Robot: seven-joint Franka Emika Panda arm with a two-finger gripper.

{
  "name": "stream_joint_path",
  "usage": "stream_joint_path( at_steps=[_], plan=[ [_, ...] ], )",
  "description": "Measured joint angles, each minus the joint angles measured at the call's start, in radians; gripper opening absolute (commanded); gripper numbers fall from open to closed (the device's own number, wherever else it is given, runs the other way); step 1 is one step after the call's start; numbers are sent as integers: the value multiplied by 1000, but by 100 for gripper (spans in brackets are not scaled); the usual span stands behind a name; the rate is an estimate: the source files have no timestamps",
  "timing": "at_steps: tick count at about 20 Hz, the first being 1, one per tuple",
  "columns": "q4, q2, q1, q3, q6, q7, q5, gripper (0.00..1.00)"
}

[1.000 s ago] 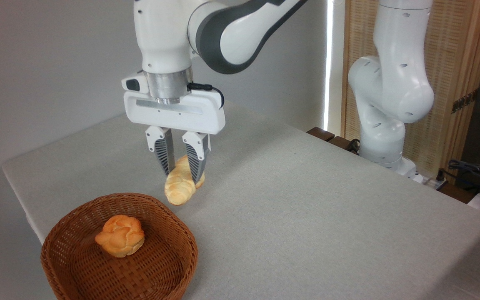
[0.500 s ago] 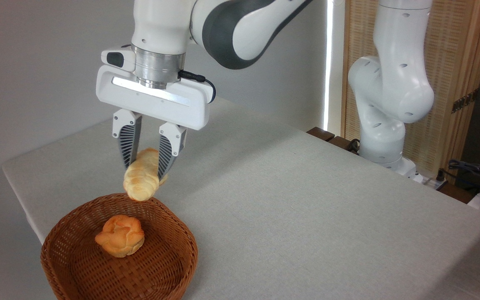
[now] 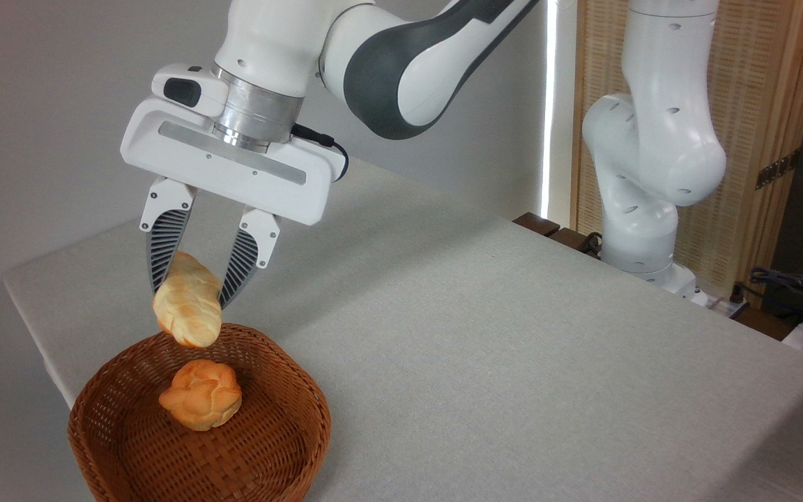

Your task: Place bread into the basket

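Observation:
The bread point(image 3: 187, 309), a pale golden braided loaf, hangs in the air with my gripper point(image 3: 191, 293) shut on it. Its lower end points down over the far rim of the basket point(image 3: 262, 446), a round brown wicker basket at the table's front left corner. One ribbed finger point(image 3: 162, 244) presses each side of the loaf. A small round orange-golden bun point(image 3: 201, 394) lies inside the basket, just below and in front of the loaf.
The grey table point(image 3: 485, 348) stretches to the right and back of the basket. The arm's white base point(image 3: 642, 209) stands at the table's far right edge, with cables point(image 3: 792, 286) beside it. A wall rises close behind the left edge.
My gripper has lifted the bread off the table and carried it left and towards the camera, from beside the basket to above its far rim.

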Motion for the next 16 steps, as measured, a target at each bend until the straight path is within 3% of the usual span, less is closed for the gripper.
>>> stream_joint_path(
  at_steps=[16],
  plan=[
    [0,2,0,0,2,-8,11,100]
  ],
)
